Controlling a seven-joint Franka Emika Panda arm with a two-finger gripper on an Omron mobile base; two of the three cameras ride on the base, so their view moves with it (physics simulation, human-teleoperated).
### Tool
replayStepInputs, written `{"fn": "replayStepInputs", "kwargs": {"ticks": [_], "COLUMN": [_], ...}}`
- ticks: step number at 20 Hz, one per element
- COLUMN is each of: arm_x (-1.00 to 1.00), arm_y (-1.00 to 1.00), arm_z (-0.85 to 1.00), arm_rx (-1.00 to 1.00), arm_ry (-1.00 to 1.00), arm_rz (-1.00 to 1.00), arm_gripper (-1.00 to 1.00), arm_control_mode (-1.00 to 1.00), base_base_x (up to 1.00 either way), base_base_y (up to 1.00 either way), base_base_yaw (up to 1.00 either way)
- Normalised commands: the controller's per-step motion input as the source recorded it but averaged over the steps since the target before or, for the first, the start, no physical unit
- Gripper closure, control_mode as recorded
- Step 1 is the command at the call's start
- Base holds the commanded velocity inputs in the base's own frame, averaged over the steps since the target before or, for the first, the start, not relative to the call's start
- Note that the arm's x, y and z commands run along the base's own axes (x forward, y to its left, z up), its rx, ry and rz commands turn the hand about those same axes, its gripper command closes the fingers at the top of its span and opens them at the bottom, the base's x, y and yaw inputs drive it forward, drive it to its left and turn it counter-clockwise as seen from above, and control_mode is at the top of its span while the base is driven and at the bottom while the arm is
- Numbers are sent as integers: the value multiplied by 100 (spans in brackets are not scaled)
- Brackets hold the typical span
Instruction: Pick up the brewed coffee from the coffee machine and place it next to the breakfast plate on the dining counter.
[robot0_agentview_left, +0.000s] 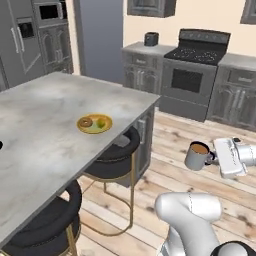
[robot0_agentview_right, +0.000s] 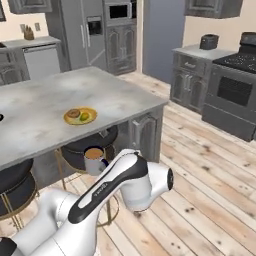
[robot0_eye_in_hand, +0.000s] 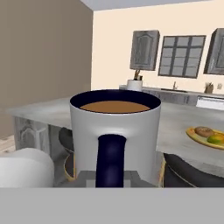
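- far left in the left base view there's the dining counter (robot0_agentview_left: 45, 130), big marbled top with black stools (robot0_agentview_left: 117, 155) tucked under its near edge
- on it sits the breakfast plate (robot0_agentview_left: 94, 124) with the doughnut and the yellow-green fruit, and the stone around the plate looks free, so there's room for a mug beside it
- moving right, off the counter edge and out over the wood floor (robot0_agentview_left: 200, 140), the brewed coffee (robot0_agentview_left: 197, 155) hangs in the air, upright, coffee level in the mug
- right of that, the gripper (robot0_agentview_left: 214, 158) is clamped shut on the mug's dark handle; the hand view shows the handle running straight down toward the fingers, mug right in front of the camera
- so the pickup part looks done: mug is off the machine and being carried
- what's left, I'd say: bring it over the counter top (in the right base view the mug sits lower than the counter edge, so it probably needs lifting), set it down just beside the plate, let go
- stove (robot0_agentview_left: 192, 75) in the back, not involved
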Motion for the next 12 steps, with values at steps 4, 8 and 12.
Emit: {"fn": "replayStepInputs", "kwargs": {"ticks": [4, 8, 12], "arm_x": [0, 0, 0], "arm_y": [0, 0, 0], "arm_z": [0, 0, 0], "arm_rx": [0, 0, 0], "arm_ry": [0, 0, 0], "arm_rz": [0, 0, 0], "arm_gripper": [100, 100, 100], "arm_control_mode": [100, 100, 100], "base_base_x": [87, 87, 96], "base_base_y": [-67, -64, -47], "base_base_yaw": [49, 50, 54]}}
